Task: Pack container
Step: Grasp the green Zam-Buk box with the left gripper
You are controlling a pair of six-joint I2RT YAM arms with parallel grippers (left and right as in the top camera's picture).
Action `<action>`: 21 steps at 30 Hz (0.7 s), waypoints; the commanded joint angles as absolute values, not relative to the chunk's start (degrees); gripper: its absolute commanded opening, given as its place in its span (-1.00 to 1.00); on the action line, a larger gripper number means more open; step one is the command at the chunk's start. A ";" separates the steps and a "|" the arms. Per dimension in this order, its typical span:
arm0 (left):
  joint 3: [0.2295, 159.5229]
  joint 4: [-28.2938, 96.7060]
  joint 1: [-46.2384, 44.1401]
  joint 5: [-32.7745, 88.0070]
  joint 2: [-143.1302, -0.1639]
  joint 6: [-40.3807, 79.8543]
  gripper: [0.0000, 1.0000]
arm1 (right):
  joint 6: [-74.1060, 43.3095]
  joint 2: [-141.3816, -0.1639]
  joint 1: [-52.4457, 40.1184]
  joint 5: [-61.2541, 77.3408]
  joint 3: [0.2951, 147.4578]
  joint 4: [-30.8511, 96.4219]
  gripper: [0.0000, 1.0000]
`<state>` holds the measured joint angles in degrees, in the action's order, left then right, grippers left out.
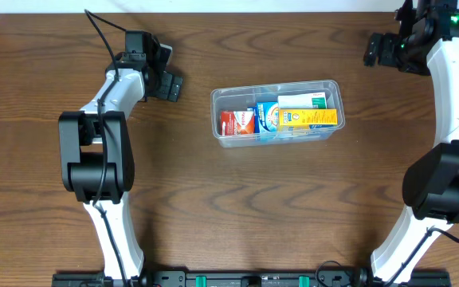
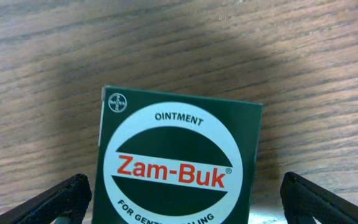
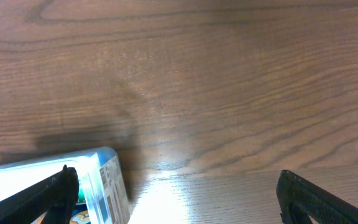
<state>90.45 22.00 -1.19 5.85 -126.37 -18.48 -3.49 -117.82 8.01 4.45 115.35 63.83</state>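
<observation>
The clear plastic container (image 1: 331,86) sits mid-table and holds a red box (image 1: 237,122), a blue box (image 1: 267,116), a yellow box and a white-and-green box (image 1: 309,118). My left gripper (image 1: 164,78) is to its left, jaws open. In the left wrist view a dark green Zam-Buk ointment box (image 2: 176,165) lies flat on the wood between the open fingers (image 2: 58,202), with a gap on its right side. My right gripper (image 1: 379,49) hovers at the far right, open (image 3: 179,202) over bare wood. The container's corner lies by its left finger.
The wooden table (image 1: 293,207) runs across the whole view. Both arm bases stand at the near edge, left (image 1: 102,167) and right (image 1: 445,183). The container is between the two arms.
</observation>
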 commanded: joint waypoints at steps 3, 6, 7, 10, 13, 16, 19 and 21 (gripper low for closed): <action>90.87 21.71 -1.21 6.28 -126.76 -19.44 0.97 | -4.23 -117.75 7.86 4.49 116.14 63.90 0.99; 90.87 21.69 -1.21 6.26 -126.89 -19.44 0.96 | -4.23 -117.75 7.86 4.49 116.14 63.90 0.98; 90.87 21.69 -1.21 6.28 -126.98 -19.44 0.92 | -4.23 -117.75 7.86 4.49 116.14 63.90 0.99; 90.87 21.67 -1.21 6.28 -127.00 -19.44 0.73 | -4.23 -117.75 7.86 4.49 116.14 63.90 0.98; 90.87 21.63 -1.34 6.31 -127.00 -19.44 0.56 | -4.23 -117.75 7.86 4.49 116.14 63.90 0.99; 90.87 21.67 -1.50 6.31 -127.00 -19.42 0.48 | -4.23 -117.75 7.86 4.49 116.14 63.90 0.98; 90.87 21.69 -1.74 6.26 -126.98 -19.20 0.48 | -4.23 -117.75 7.86 4.49 116.14 63.90 0.99; 90.89 21.71 -1.85 6.20 -126.87 -18.02 0.48 | -4.23 -117.75 7.86 4.49 116.14 63.90 0.98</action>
